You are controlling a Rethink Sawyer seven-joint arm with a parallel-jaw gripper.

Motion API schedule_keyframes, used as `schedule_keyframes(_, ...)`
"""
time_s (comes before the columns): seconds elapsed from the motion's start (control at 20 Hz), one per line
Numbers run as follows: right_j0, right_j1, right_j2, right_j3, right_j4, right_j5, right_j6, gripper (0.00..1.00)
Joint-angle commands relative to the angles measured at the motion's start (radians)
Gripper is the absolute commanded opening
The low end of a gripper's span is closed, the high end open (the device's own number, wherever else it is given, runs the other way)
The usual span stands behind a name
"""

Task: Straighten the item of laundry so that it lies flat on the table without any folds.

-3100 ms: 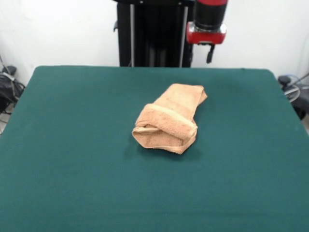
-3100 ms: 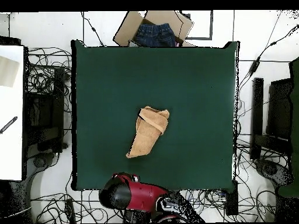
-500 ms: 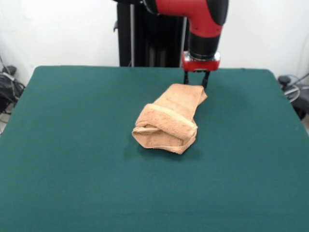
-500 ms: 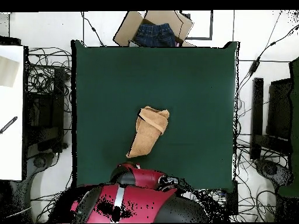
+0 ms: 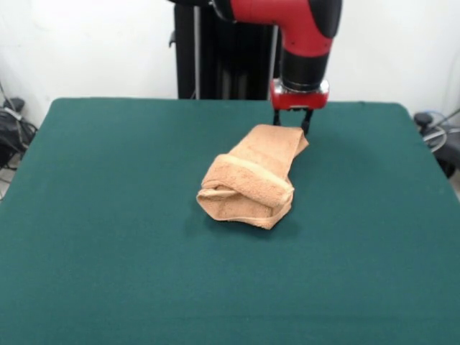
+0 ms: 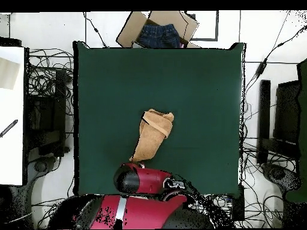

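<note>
Towel (image 5: 253, 178): we see its long axis run from the gripper (image 5: 292, 126), closed on its base-side end, toward the table's (image 5: 108, 215) camera-side edge.

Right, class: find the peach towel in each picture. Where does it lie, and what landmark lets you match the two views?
Front view: the towel lies bunched just right of the table's middle, its far end at the hand.
Overhead view: the towel sits centrally, its lower end by the arm.
Shared landmark: the red arm at the towel's narrow end.
</note>
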Motion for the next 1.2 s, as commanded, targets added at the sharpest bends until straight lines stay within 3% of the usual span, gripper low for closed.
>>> schedule_keyframes(0.05, 0.007, -0.052, 0.065, -0.114, 0.041, 0.129, 0.136, 1.0)
schedule_keyframes(0.65, -0.015, -0.121, 0.079, -0.107, 0.024, 0.254, 0.111, 1.0)
schedule_keyframes(1.2, -0.062, -0.134, 0.121, -0.091, 0.006, 0.247, 0.108, 1.0)
